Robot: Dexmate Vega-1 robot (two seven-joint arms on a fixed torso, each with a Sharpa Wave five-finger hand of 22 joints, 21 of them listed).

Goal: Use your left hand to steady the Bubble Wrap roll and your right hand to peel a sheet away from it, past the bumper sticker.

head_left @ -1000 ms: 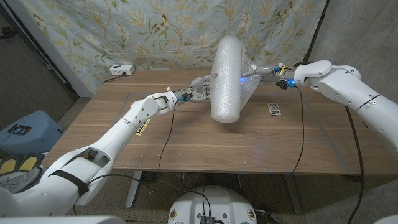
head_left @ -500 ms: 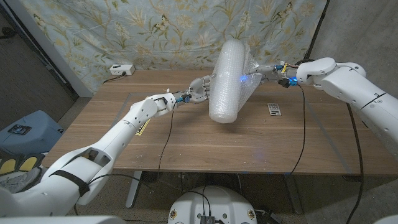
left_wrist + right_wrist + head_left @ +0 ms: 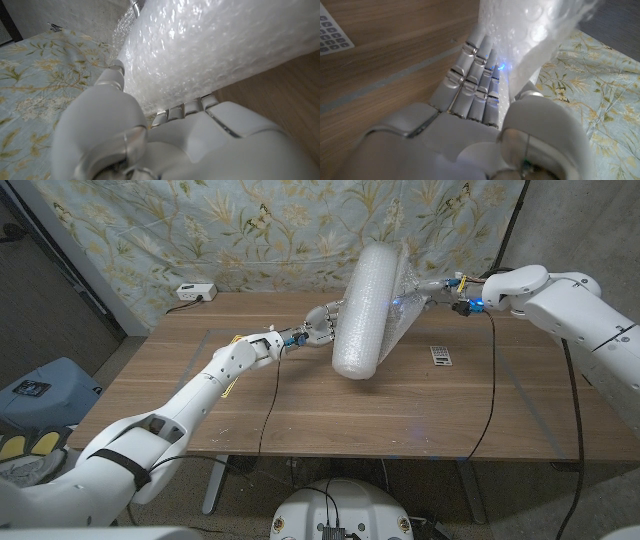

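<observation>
A: Two hands meet at the roll, which leans tilted at upper centre of the head view, its lower end above the table.
B: The left hand?
A: Pressed against the roll's left side, fingers on the wrap.
B: And the right hand?
A: It pinches a loose sheet off the roll's right side. A small keypad lies right of the roll.

This is looking like a makeshift lab or test room. A wooden table is standing on a bare floor, a flowered cloth backdrop is hanging along the table's far edge, a white power strip is sitting at its far left corner, and cables are trailing across it.
</observation>
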